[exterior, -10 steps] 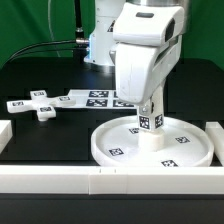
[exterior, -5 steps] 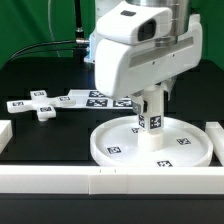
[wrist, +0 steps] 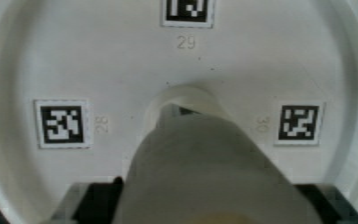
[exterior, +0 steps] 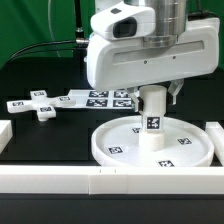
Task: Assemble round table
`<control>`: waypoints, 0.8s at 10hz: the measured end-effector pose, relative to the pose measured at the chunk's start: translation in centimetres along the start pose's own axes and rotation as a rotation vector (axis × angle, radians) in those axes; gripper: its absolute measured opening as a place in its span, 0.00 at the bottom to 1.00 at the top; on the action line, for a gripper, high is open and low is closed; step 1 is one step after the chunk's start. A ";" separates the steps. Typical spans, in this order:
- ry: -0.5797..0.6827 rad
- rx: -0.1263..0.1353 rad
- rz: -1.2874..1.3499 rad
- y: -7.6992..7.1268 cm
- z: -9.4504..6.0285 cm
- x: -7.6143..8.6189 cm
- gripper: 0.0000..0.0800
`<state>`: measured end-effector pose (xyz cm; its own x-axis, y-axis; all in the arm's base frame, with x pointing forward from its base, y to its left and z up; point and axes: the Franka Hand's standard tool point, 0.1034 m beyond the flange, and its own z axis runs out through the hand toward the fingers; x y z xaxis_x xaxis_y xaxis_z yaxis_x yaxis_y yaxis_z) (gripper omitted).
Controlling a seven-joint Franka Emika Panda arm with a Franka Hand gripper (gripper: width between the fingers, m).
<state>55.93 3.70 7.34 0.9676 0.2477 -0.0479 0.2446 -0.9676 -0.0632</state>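
**A:** The leg (exterior: 152, 122) stands upright in the middle of the round disc (exterior: 103, 150); the disc lies flat on the dark surface (exterior: 40, 135), near the front border blocks (exterior: 50, 180).

**B:** And the tool (wrist: 202, 205) is clamped on that leg from above; in the wrist view the dark pads (wrist: 101, 200) press against both its sides, with no gap I can make out.

**A:** So I judge this to be the seating step: leg into the disc's centre; whether it is fully home I cannot tell, as the joint is hidden behind the leg itself.

**B:** Then keep the axis plumb; any twist should turn about the leg's own centre line, not swing around it; a tilted leg would bind in the socket or lever the disc up on one edge.

**A:** The disc isn't held by anything; press down gently while turning, so it stays put rather than spinning along or sliding toward the blocks.

**B:** Grip firm, force light; let go only once the leg stands by itself, then lift straight up.

**A:** The cross-shaped piece (exterior: 38, 105) waits well apart at the exterior view's left, beside the marker board (exterior: 95, 98); untouched, by the look of it.
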 end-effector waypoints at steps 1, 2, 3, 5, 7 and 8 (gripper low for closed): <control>0.000 0.002 0.031 0.0 0.0 0.0 0.51; 0.001 0.006 0.113 -0.1 0.0 0.0 0.51; 0.002 0.021 0.225 -0.1 0.0 0.0 0.51; -0.004 0.053 0.464 0.0 0.1 -0.1 0.51; -0.011 0.072 0.706 0.0 0.1 -0.2 0.51; -0.017 0.087 0.831 0.0 0.2 -0.2 0.51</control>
<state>55.72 3.67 7.16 0.8295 -0.5437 -0.1275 -0.5549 -0.8284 -0.0773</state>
